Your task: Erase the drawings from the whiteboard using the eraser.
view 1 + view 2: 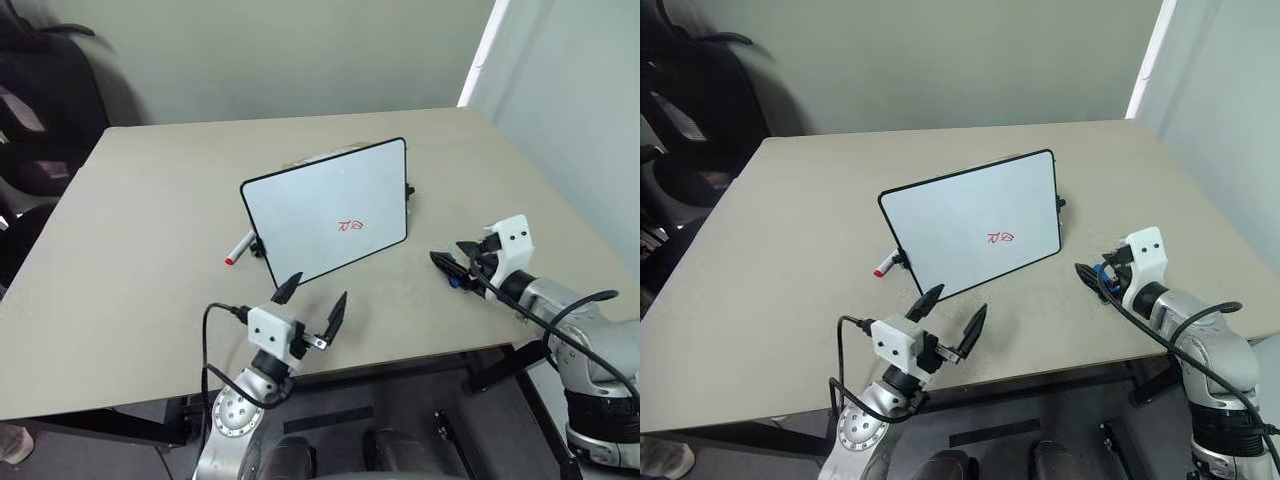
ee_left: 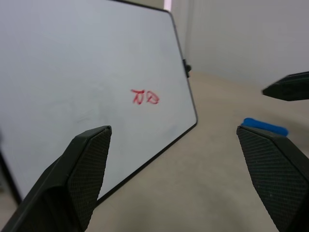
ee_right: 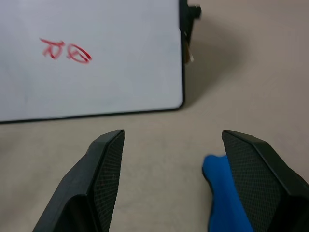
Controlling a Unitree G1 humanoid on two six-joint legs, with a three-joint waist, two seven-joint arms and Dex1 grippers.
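While propped upright near the middle of the desk (image 1: 130, 200), whiteboard (image 1: 320, 205) carrying the drawings (image 1: 351, 226) as a small red scribble low on its face, toward the right-hand edge. Off that same right-hand edge, apart from the frame and a little nearer the robot, eraser (image 3: 227, 193) lying flat on the desk as a small bright blue block. Probably light, stiff enough to hold shape, perhaps slightly yielding on the wiping face; no fragility to fear, though likely to skid on the smooth desk if nudged instead of pinched. Best taken across its narrow sides, near the middle, leaving the wiping face free. Right claw (image 3: 171, 179) released, jaws part open, hovering low over the desk beside the whiteboard's right edge, with the eraser just inside one finger and hard against it, not centred in the gap and not yet gripped. Left claw (image 1: 310, 303) likewise released and empty, in front of the whiteboard's lower left corner, well apart from the eraser. Beside the whiteboard's left edge, white marker with red cap (image 1: 238, 248) on the desk.
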